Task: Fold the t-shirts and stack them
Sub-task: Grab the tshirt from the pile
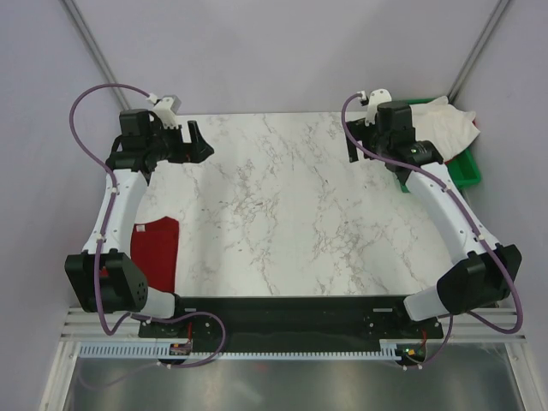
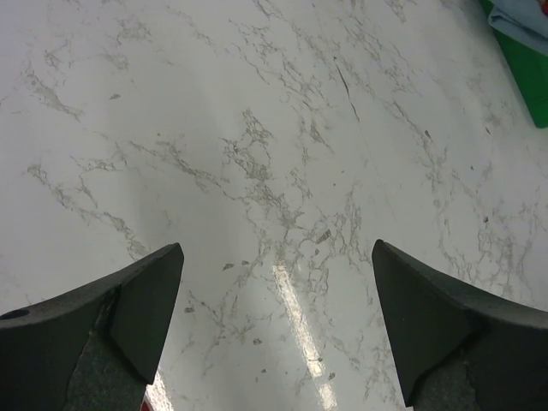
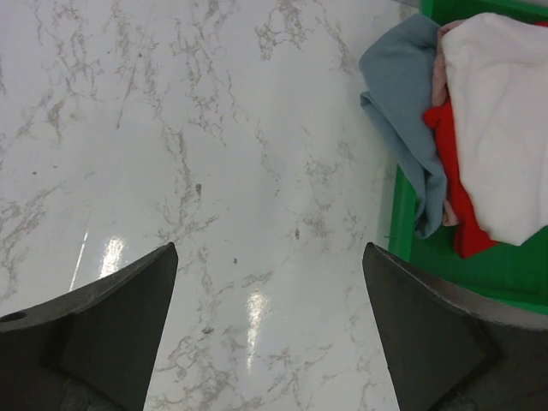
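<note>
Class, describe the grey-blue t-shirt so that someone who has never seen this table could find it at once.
At the far right corner of the marble table stands a green bin. The grey-blue t-shirt lies in the heap of clothes inside. Unlike the white t-shirt and the red t-shirt beside it, it is grey-blue and drapes over the rim on the table side.

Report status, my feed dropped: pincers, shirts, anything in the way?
Left pincer and right pincer open, empty, over table. White shirt, red shirt, grey-blue shirt heaped in green bin; second red shirt flat at near-left edge. Nothing blocking.
</note>
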Controlling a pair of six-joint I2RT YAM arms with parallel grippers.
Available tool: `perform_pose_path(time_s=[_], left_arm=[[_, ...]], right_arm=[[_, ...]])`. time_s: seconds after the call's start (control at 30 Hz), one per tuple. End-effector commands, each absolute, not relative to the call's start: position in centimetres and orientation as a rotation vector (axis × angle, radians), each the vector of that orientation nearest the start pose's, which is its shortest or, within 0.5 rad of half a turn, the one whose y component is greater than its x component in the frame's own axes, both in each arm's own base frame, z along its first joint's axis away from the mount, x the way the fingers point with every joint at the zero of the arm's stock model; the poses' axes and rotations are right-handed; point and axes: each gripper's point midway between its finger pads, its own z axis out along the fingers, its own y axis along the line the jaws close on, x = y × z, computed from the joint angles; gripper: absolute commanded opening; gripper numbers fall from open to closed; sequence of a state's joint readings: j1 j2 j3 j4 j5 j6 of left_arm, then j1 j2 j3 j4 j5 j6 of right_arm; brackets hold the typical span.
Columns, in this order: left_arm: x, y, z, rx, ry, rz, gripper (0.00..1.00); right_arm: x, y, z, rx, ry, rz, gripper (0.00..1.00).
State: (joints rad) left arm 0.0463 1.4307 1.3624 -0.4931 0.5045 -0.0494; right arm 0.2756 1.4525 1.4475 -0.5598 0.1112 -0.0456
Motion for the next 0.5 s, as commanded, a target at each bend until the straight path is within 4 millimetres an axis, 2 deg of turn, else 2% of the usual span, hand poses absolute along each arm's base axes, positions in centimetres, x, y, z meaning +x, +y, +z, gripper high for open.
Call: perform_pose_path(time_s=[0.0,0.1,0.17,0.2,0.23,0.27,0.3,0.33,0.37,0.43,0.47], left_arm=[[40.5,-7.1,27.2,0.297,2.061,-0.532,1.0],[40.1,-7.0,26.3,0.342,2.102,-0.52,1.0],[39.9,-6.8,26.2,0.344,2.126,-0.513,1.0],[39.9,-6.8,26.2,0.358,2.126,-0.509,1.0],[39.9,-6.8,26.4,0.361,2.122,-0.509,1.0],[39.9,-7.0,26.7,0.369,2.113,-0.515,1.0],[39.8,-7.0,26.7,0.385,2.106,-0.514,1.0],[39.7,-7.1,26.4,0.391,2.112,-0.522,1.0],[39.5,-7.2,26.4,0.404,2.108,-0.527,1.0],[39.0,-7.2,25.1,0.431,2.126,-0.529,0.98],[38.8,-7.3,24.9,0.444,2.125,-0.526,0.97]], right_arm=[[42.9,7.6,30.2,-0.295,2.01,-0.137,0.98],[44.2,7.8,32.2,-0.423,1.942,-0.141,0.98],[45.4,7.6,33.8,-0.423,1.89,-0.136,0.98],[46.8,6.3,32.7,-0.397,1.922,-0.155,0.98],[47.5,5.4,32.5,-0.349,1.942,-0.158,0.98],[48.6,4.2,33.8,-0.299,1.927,-0.163,0.98],[50.4,1.4,31.6,-0.228,1.988,-0.184,0.98],[51.0,0.2,30.7,-0.157,2.034,-0.168,0.97],[53.1,-1.9,30.1,-0.099,2.056,-0.178,0.96],[54.1,-4.1,28.5,-0.032,2.121,-0.146,0.94],[55.3,-5.3,27.7,-0.013,2.132,-0.14,0.94]])
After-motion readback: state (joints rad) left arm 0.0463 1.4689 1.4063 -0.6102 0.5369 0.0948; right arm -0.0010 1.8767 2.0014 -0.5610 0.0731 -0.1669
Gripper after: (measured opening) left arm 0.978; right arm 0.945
